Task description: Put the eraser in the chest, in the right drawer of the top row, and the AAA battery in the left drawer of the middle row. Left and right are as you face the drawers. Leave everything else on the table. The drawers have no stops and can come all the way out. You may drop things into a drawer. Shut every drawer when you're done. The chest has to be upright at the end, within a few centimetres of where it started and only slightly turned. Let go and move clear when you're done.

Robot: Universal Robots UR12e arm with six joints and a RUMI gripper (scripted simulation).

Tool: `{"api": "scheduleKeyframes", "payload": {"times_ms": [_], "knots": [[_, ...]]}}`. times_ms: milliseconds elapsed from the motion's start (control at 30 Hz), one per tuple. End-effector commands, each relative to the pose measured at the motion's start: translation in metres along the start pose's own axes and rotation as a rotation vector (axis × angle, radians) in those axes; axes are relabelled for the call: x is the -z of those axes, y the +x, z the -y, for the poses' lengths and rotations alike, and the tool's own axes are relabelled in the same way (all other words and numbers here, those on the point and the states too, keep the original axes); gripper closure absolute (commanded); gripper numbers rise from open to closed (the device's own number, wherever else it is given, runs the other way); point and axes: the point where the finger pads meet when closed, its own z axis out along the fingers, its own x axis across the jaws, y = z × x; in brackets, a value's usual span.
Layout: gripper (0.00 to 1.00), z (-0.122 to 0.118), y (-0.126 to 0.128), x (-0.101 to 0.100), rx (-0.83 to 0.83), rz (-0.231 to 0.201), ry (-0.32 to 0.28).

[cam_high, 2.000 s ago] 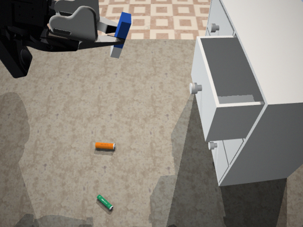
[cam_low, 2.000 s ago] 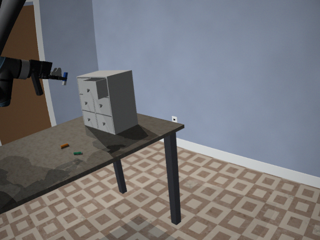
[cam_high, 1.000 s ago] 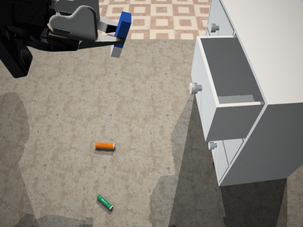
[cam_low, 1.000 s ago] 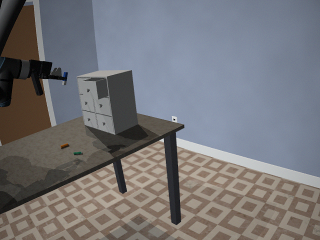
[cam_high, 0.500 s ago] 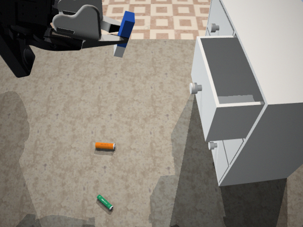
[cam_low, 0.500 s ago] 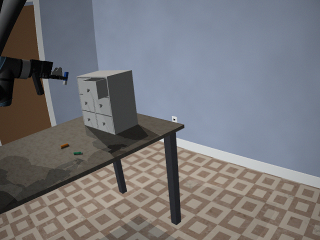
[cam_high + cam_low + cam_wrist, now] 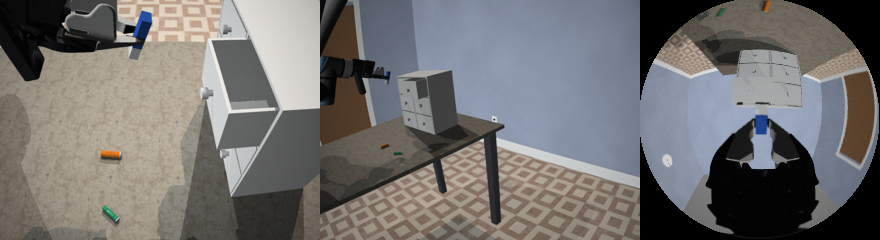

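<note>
White chest [image 7: 297, 77] [image 7: 442, 100] [image 7: 786, 80] upright on tabletop [image 7: 144, 108] [image 7: 363, 136] [image 7: 815, 30], top right drawer [image 7: 244, 129] [image 7: 409, 86] [image 7: 747, 92] pulled out; pincer [image 7: 139, 32] [image 7: 387, 76] [image 7: 761, 119] pinching blue-white eraser [image 7: 142, 28] [image 7: 387, 74] [image 7: 761, 125] in air before chest; two batteries lying on tabletop; blue wall [image 7: 526, 64] [image 7: 705, 110] behind

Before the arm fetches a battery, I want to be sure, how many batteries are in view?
2. An orange battery and a green battery, both lying on the table. The drawers could hide more.

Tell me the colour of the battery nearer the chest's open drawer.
Orange, the battery; the top view shows it best.
</note>
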Motion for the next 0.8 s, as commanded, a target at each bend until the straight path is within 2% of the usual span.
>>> {"api": "scheduleKeyframes", "payload": {"times_ms": [0, 767], "knots": [[0.89, -0.005, -0.001, -0.011, 0.004, 0.001, -0.003], [0.89, -0.019, -0.001, -0.051, 0.002, 0.001, -0.003]]}}
